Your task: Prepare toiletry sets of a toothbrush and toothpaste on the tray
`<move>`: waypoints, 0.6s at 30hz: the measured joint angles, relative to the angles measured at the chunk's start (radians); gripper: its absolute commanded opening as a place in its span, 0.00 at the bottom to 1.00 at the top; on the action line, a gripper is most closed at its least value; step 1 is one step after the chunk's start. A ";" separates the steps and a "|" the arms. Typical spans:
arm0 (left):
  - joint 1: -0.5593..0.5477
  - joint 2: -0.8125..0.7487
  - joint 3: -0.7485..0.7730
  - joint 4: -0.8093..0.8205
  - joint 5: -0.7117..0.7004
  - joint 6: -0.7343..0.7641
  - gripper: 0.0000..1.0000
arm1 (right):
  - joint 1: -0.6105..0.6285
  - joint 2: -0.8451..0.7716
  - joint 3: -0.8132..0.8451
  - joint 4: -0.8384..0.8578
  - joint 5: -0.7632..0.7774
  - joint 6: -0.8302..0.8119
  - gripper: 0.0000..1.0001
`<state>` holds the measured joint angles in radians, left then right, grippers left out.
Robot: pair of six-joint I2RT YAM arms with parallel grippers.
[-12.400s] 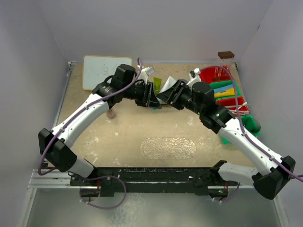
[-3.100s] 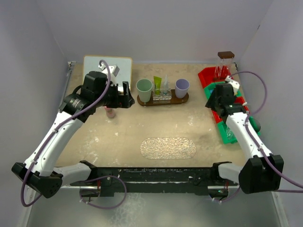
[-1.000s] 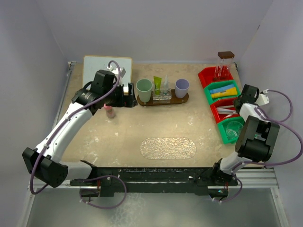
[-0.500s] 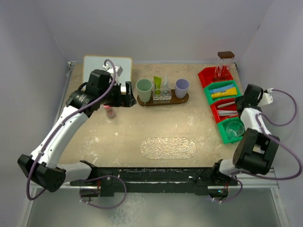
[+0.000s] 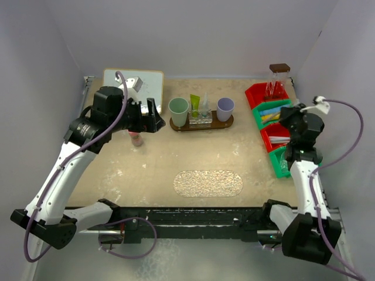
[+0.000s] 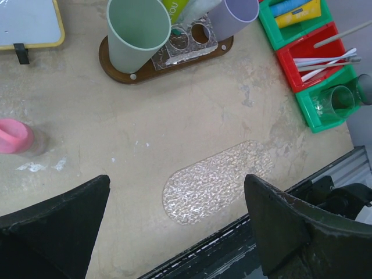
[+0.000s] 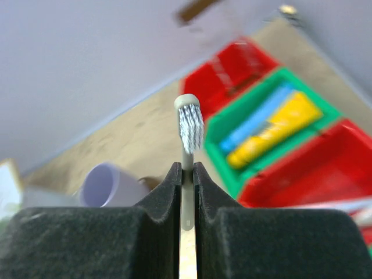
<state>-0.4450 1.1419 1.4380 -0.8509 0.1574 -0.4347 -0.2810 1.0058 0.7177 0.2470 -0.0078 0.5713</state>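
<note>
In the right wrist view my right gripper point(image 7: 186, 170) is shut on a slim pale toothbrush point(image 7: 189, 125), its bristle head standing up above the fingers. In the top view that gripper point(image 5: 287, 115) hovers over the bins at the right. The brown tray point(image 5: 225, 124) holds a green cup point(image 5: 179, 108), a lilac cup point(image 5: 225, 106) and a clear rack point(image 5: 200, 116) with a green tube point(image 5: 194, 102) and a pale tube. My left gripper point(image 5: 153, 117) is open just left of the tray, nothing between its fingers point(image 6: 55, 224).
Red and green bins line the right edge: blue and yellow tubes point(image 5: 270, 111), more toothbrushes point(image 6: 325, 58), a clear cup point(image 6: 332, 102). A pink-capped bottle point(image 5: 136, 139) stands left of the tray. A whiteboard point(image 5: 132, 88) lies at back left, a textured oval patch point(image 5: 208, 183) near the front.
My right gripper has closed on a toothbrush and lifted it out of the red bin, turning toward the tray. The left arm has drifted slightly left and opened wide.
</note>
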 measured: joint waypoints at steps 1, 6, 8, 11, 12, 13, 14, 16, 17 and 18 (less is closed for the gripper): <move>0.000 -0.003 0.000 0.000 0.004 -0.004 0.94 | 0.037 -0.012 0.000 0.014 -0.032 -0.025 0.00; 0.000 -0.006 0.000 0.004 0.030 -0.035 0.94 | 0.280 0.020 0.067 0.037 -0.213 -0.232 0.00; 0.000 -0.006 0.000 0.004 0.034 -0.040 0.94 | 0.364 0.063 0.125 0.035 -0.288 -0.320 0.00; 0.000 -0.006 0.000 0.004 0.038 -0.050 0.94 | 0.470 0.140 0.209 0.058 -0.409 -0.453 0.00; 0.000 -0.006 0.000 0.004 0.039 -0.053 0.94 | 0.494 0.161 0.226 0.067 -0.441 -0.488 0.00; 0.000 -0.006 0.000 0.004 0.040 -0.055 0.94 | 0.523 0.188 0.245 0.076 -0.481 -0.530 0.00; 0.000 -0.006 0.000 0.004 0.041 -0.058 0.94 | 0.552 0.222 0.269 0.087 -0.523 -0.576 0.00; 0.000 -0.004 0.000 0.003 0.041 -0.064 0.94 | 0.594 0.284 0.305 0.111 -0.592 -0.644 0.00; 0.000 -0.001 0.000 0.003 0.042 -0.071 0.94 | 0.615 0.322 0.327 0.122 -0.631 -0.679 0.00; 0.000 0.004 0.000 0.001 0.045 -0.076 0.94 | 0.629 0.349 0.340 0.128 -0.655 -0.705 0.00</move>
<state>-0.4450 1.1458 1.4380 -0.8497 0.2020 -0.5106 0.3481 1.3548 1.0580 0.3752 -0.6632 -0.1337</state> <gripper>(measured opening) 0.943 0.091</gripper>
